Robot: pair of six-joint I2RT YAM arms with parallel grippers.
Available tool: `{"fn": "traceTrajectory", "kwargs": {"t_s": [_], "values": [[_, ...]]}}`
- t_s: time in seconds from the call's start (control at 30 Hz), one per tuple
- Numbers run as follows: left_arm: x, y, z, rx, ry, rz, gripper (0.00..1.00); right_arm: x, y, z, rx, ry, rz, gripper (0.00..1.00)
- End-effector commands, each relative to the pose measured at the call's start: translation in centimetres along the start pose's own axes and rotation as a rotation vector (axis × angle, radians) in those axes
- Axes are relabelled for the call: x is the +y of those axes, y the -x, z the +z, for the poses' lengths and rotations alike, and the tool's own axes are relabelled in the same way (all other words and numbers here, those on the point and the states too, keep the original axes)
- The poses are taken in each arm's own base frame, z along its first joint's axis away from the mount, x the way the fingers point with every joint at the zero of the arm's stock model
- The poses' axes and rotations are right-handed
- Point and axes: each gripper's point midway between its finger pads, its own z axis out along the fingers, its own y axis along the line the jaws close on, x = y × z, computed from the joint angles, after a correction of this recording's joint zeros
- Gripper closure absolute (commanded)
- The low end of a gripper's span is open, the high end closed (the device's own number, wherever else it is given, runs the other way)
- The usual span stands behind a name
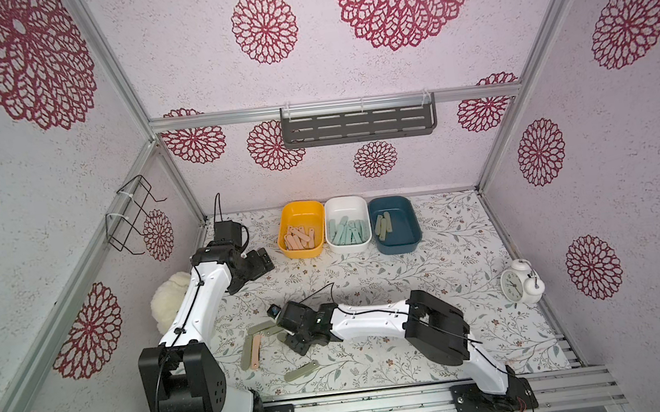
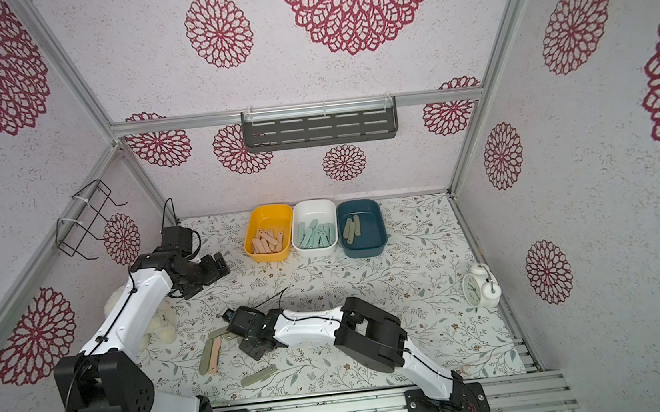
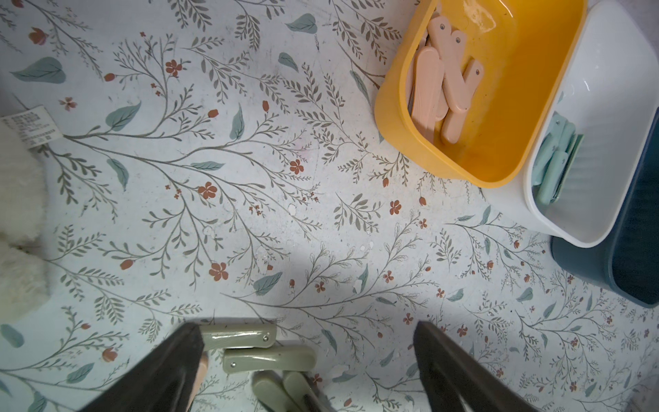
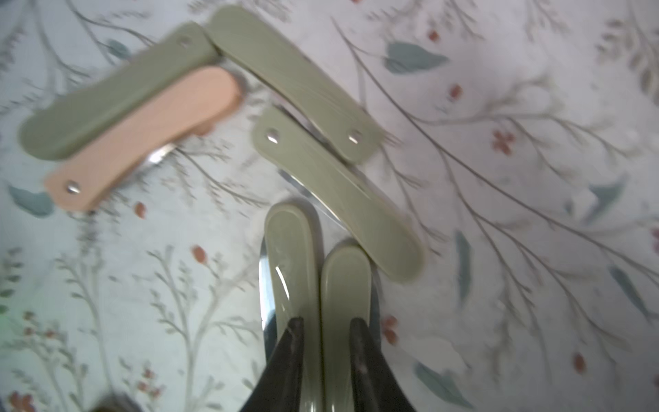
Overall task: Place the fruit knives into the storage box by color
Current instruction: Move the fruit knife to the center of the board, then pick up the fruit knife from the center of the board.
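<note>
In both top views the storage boxes stand in a row at 12 o'clock on the table (image 1: pixel 431 267): a yellow box (image 1: pixel 300 215) with peach-pink knives, a white box (image 1: pixel 345 207) with mint ones, and a blue box (image 1: pixel 402 226) with a few olive ones. The unsorted fruit knives (image 1: pixel 261 328) lie at 7 o'clock. Among them a pink knife (image 1: pixel 256 351) touches an olive one, and the right gripper (image 1: pixel 292 338) is down in the middle of them. The left gripper (image 1: pixel 257 267) hangs at 10 o'clock, near the yellow box.

In the left wrist view its fingers (image 3: pixel 171 364) are spread wide and hold nothing.

The right wrist view is slightly blurred. There the right gripper's fingers are pressed in on a pair of olive knives (image 4: pixel 292 257) lying side by side, and they seem to pinch both. A third olive knife (image 4: pixel 338 199) lies just beside their tips.

The step in hand looks like picking up olive pieces for the blue box. Two flat bars squeezed edge to edge can slip or twist, so the lift should go straight up and slowly, clear of the third olive knife. The pair should then travel toward 1 o'clock and be let go only once it is inside the blue box's rim
</note>
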Motion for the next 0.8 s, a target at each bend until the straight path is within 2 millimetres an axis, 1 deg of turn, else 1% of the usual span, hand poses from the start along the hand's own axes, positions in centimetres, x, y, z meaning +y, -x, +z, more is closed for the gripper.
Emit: {"fn": "traceTrajectory", "kwargs": {"t_s": [0.0, 0.1, 0.17, 0.23, 0.27, 0.33, 0.43, 0.57, 0.63, 0.77], "values": [[-0.3, 0.6, 0.1, -0.007, -0.021, 0.001, 0.03, -5.7, -6.4, -0.7, 0.176, -0.146, 0.111, 0.74], [-0.7, 0.8, -0.2, -0.009, -0.041, -0.014, 0.03, -8.3, -8.7, -2.9, 0.19, -0.195, 0.193, 0.74], [-1.2, 0.7, 0.1, 0.0, -0.065, -0.029, 0.03, -9.8, -10.5, -4.1, 0.197, -0.216, 0.249, 0.73], [-1.4, 0.5, 0.5, 0.01, -0.081, -0.051, 0.03, -10.6, -11.4, -5.2, 0.198, -0.217, 0.289, 0.71], [-1.8, 0.2, 0.7, 0.025, -0.1, -0.057, 0.03, -10.8, -11.4, -5.6, 0.19, -0.205, 0.308, 0.7], [-2.5, -0.4, 1.4, 0.046, -0.133, -0.064, 0.03, -10.7, -10.8, -6.2, 0.168, -0.179, 0.324, 0.67], [-3.9, -2.0, 2.6, 0.078, -0.144, -0.046, 0.03, -10.5, -10.2, -7.1, 0.154, -0.151, 0.338, 0.65], [-5.6, -3.4, 3.8, 0.118, -0.171, -0.027, 0.03, -10.2, -9.2, -9.3, 0.123, -0.112, 0.346, 0.63], [-6.2, -3.7, 4.1, 0.119, -0.179, -0.019, 0.03, -10.3, -9.6, -10.0, 0.127, -0.119, 0.35, 0.61], [-6.7, -4.2, 4.7, 0.132, -0.184, -0.019, 0.03, -10.9, -11.6, -10.8, 0.139, -0.126, 0.378, 0.57]]}}
